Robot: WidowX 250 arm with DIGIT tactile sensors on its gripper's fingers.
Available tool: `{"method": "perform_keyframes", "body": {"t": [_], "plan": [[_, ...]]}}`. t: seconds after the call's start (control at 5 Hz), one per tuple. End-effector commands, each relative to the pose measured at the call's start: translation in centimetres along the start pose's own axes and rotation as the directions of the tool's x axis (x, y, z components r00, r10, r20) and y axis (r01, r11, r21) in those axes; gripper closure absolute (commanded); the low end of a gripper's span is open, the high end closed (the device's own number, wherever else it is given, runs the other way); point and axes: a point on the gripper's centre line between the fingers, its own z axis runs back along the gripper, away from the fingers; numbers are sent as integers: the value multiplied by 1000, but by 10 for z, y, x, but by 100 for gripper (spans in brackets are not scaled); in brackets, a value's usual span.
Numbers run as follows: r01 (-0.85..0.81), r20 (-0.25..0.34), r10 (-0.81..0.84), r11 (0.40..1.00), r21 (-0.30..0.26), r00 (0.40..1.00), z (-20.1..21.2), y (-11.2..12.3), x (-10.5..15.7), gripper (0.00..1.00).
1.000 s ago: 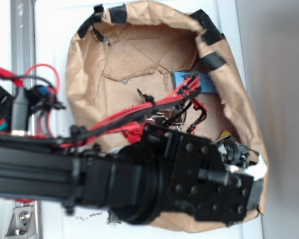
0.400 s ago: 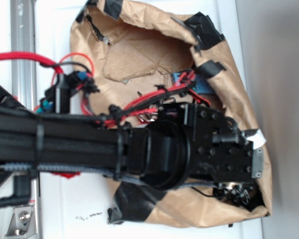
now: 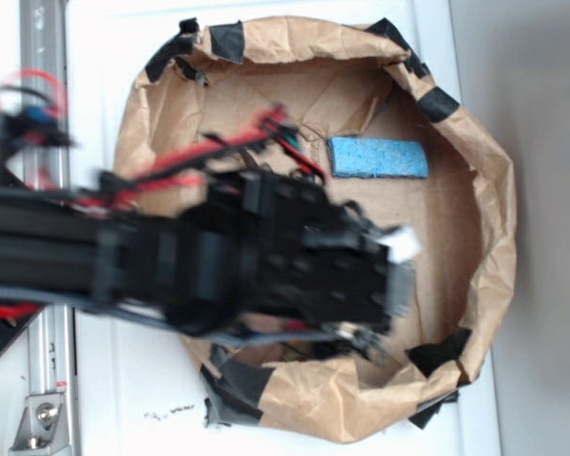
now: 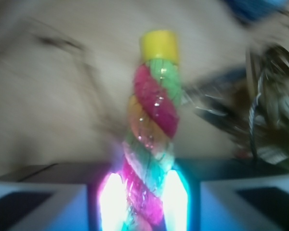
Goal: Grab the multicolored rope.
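In the wrist view the multicolored rope [image 4: 151,110], a thick twisted cord of red, green and yellow strands with a yellow end cap, stands up between my two glowing pads [image 4: 111,199]. My gripper [image 4: 143,202] is shut on the rope's lower part. In the exterior view my black gripper [image 3: 361,332] hangs blurred over the front middle of the brown paper bin [image 3: 489,199]. The rope is hidden there under the arm.
A blue sponge [image 3: 377,158] lies at the back of the bin. A tangle of thin wire [image 4: 267,120] shows blurred at the right of the wrist view. The bin's crumpled paper walls carry black tape [image 3: 237,385]. A metal rail [image 3: 43,95] runs along the left.
My arm has swung from the bin's right front corner to the left and toward the middle. The sponge is now uncovered. The bin's walls have shifted shape.
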Motion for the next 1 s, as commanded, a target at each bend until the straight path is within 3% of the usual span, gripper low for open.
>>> {"method": "perform_keyframes", "body": {"t": [0.0, 0.2, 0.4, 0.6, 0.8], "plan": [[220, 154, -208, 974, -60, 966, 95, 17, 23, 100], [390, 214, -384, 921, 16, 898, 136, 11, 31, 100], [506, 203, -515, 857, 100, 833, 159, 9, 29, 100], [507, 253, -517, 855, 107, 818, 161, 11, 24, 100], [507, 253, -517, 855, 107, 818, 161, 11, 24, 0]]}}
